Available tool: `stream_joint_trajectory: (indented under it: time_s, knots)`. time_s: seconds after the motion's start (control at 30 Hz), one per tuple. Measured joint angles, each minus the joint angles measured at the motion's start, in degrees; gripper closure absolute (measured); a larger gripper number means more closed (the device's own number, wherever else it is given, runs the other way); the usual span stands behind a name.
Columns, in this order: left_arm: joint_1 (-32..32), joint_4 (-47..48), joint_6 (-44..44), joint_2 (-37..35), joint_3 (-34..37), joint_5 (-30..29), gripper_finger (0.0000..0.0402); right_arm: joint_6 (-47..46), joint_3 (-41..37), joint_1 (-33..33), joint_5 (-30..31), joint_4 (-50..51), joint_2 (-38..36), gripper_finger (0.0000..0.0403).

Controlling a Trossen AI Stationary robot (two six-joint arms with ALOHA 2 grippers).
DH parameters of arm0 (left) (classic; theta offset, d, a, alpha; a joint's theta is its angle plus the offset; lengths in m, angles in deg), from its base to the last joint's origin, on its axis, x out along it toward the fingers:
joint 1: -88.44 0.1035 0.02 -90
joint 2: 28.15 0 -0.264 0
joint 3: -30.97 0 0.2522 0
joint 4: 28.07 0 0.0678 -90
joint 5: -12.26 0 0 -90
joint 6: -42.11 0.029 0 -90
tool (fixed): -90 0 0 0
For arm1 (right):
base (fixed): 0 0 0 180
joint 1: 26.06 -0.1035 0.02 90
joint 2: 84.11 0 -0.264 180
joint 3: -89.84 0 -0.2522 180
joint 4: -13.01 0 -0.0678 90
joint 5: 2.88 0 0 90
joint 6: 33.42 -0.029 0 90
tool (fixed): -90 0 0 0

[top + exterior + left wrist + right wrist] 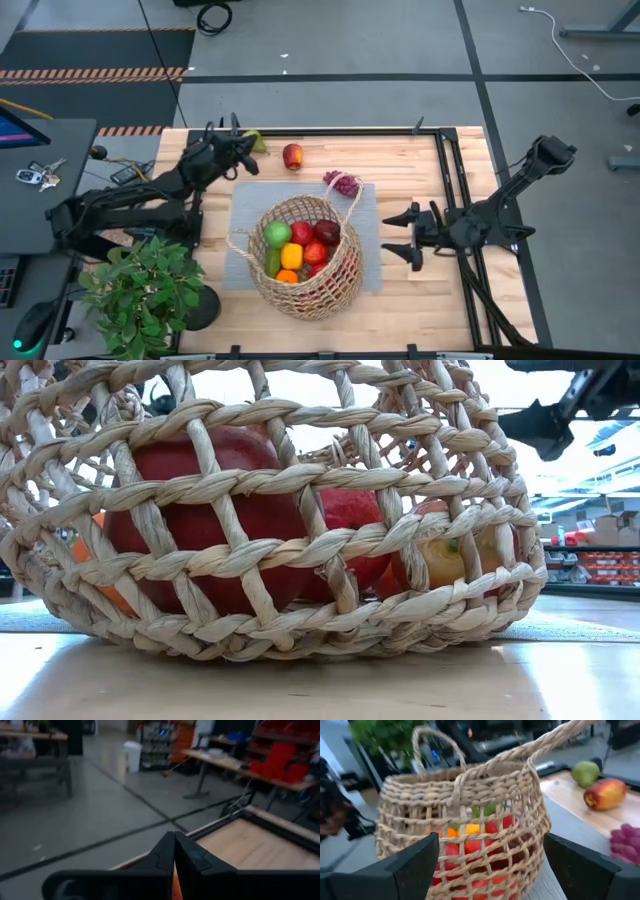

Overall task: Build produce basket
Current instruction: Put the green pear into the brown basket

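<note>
The tan wicker basket [305, 255] stands on a grey mat [240, 230] mid-table and holds several toy fruits: red, green, yellow and orange. It also fills the low view [270, 510]. Outside it, on the table, lie a red-yellow apple [292, 156], purple grapes [342, 183] and a green pear [258, 142]. My left gripper [250, 158] is shut and empty at the far left, high above the table; its wrist view [174, 845] looks out past the table's edge. My right gripper [405, 235] stands open to the right of the basket [465, 820], pointing at it, with nothing between its fingers.
A potted green plant [150, 290] stands at the near left corner. A black frame [455, 170] runs along the table's right side. The grey mat lies between the basket and my right gripper. In the right wrist view the apple [606, 793], pear [585, 772] and grapes [625, 842] lie beyond the basket.
</note>
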Motion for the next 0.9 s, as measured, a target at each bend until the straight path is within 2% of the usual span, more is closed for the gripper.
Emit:
stream_joint_trajectory:
  time_s: [0.17, 0.47, 0.63, 0.8, 0.9]
  knots:
    - [2.7, 5.5, 0.0, 7.5, -5.4, 4.2, 0.0358, 2.7, -7.3, 0.0, -4.0, -13.5, -1.1, 0.0041]
    - [5.8, 23.2, 4.5, 17.4, -16.5, 5.4, 0.0286, 6.2, -14.0, 0.0, -7.6, -24.5, -1.5, 0.0041]
    - [9.5, 28.3, 6.5, 19.9, -17.9, 11.1, 0.0252, 11.5, -14.4, 1.3, -7.8, -25.1, -3.3, 0.0041]
    - [13.0, 32.7, 7.0, 21.9, -17.9, 11.6, 0.0223, 17.2, -14.5, 4.0, -12.6, -25.1, -8.1, 0.0041]
    - [13.9, 33.6, 9.0, 23.3, -17.9, 11.5, 0.0202, 22.0, -14.4, 5.1, -11.9, -25.7, -10.9, 0.0041]
